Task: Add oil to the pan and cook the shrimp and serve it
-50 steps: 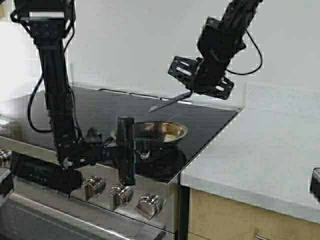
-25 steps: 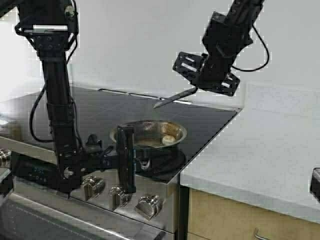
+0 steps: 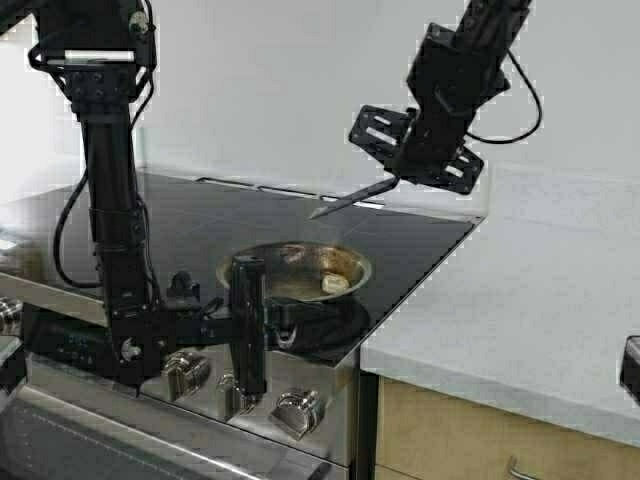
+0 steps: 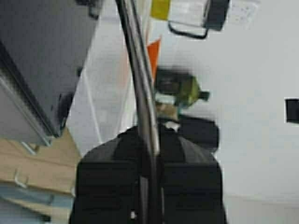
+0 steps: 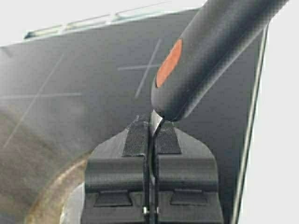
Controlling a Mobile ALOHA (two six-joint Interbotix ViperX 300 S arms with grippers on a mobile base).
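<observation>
The steel pan (image 3: 290,262) is over the front right of the black cooktop, browned inside. The pale shrimp (image 3: 335,283) lies by its right rim. My left gripper (image 3: 280,312) is at the stove's front edge, shut on the pan's silver handle (image 4: 144,107). In the left wrist view its jaws (image 4: 148,140) clamp that handle. My right gripper (image 3: 395,178) hangs above and behind the pan, shut on the thin metal stem of a utensil with a dark handle (image 5: 205,51) that has an orange spot. The oil jug (image 4: 191,11) shows far off in the left wrist view.
Steel knobs (image 3: 290,405) line the stove front below the pan. A pale countertop (image 3: 500,300) starts right of the cooktop (image 3: 180,215). Something orange (image 4: 154,51) and a greenish object (image 4: 180,88) sit on the counter beyond the handle. A white wall backs the stove.
My left gripper and the pan have shifted slightly lower and to the left. The shrimp now shows near the right rim. My right gripper with the utensil has drifted a little right and up.
</observation>
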